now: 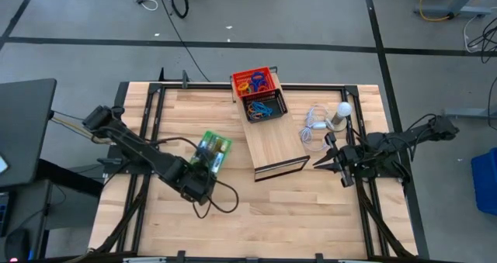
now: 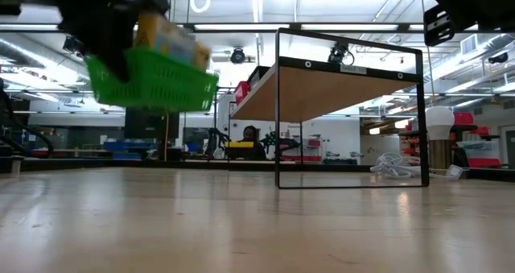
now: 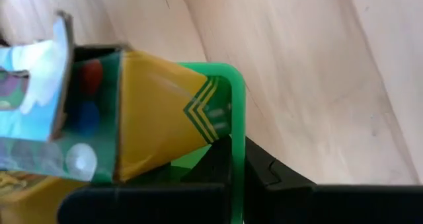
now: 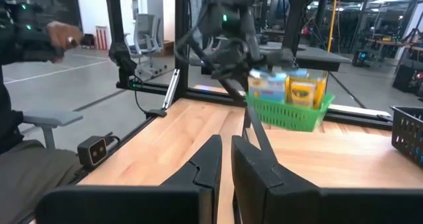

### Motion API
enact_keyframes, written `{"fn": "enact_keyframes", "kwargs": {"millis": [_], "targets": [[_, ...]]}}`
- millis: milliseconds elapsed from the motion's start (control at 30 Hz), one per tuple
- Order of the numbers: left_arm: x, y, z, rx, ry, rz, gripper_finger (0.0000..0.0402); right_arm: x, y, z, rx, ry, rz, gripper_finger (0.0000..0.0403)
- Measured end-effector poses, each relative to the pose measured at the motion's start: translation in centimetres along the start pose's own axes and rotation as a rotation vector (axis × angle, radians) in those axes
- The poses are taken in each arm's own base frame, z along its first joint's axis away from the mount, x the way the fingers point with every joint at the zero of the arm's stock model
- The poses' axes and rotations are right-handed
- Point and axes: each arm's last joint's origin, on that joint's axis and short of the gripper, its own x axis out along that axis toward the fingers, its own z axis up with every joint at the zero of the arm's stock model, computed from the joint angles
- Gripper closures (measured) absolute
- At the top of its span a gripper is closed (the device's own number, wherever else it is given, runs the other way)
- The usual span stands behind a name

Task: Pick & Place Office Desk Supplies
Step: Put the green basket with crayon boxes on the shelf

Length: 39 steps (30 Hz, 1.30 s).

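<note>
L gripper (image 1: pixel 200 178) clamped on green basket (image 1: pixel 213 153) rim — crayon boxes (image 4: pixel 308 87) inside, airborne.

Two dark jointed arms, black cables looped along them, left end effector (image 1: pixel 203 164) and right end effector (image 1: pixel 329 162) with matte black fingers

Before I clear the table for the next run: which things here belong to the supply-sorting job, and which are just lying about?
Job:
- green basket of crayon boxes, lifted by the left hand
- red basket and dark basket of coloured loops

Lying about:
- white bulb and coiled cable
- wooden box under the baskets
</note>
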Motion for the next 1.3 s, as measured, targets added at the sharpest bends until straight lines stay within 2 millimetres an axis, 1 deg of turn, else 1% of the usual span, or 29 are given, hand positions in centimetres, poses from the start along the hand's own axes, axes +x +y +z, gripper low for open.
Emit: {"fn": "enact_keyframes", "kwargs": {"millis": [233, 367, 467, 600, 800, 1067, 1300], "targets": [[-3.0, 1.6, 1.8, 0.136, -0.065, 0.034, 0.0396, 0.0, 0.0, -0.1, -0.002, 0.014, 0.008, 0.0362], [-3.8, 2.9, 2.5, 0.214, -0.086, 0.062, 0.0396, 0.0, 0.0, -0.2, -0.001, 0.024, 0.009, 0.0362], [-3.8, 4.0, 2.7, 0.268, -0.082, 0.075, 0.0396, 0.0, 0.0, -0.2, -0.001, 0.025, 0.009, 0.0362], [-3.1, 5.7, 2.9, 0.324, -0.077, 0.090, 0.0396, 0.0, 0.0, -0.2, 0.001, 0.025, 0.010, 0.0362], [-2.2, 7.7, 3.6, 0.390, -0.136, 0.093, 0.0396, 0.0, 0.0, -0.3, 0.001, 0.029, 0.013, 0.0362], [-1.9, 8.5, 4.0, 0.491, -0.208, 0.058, 0.0396, 0.0, 0.1, -0.5, 0.000, 0.049, 0.014, 0.0362], [-1.8, 8.9, 4.6, 0.544, -0.270, 0.080, 0.0396, 0.0, 0.1, -0.5, 0.000, 0.051, 0.014, 0.0362]]}}
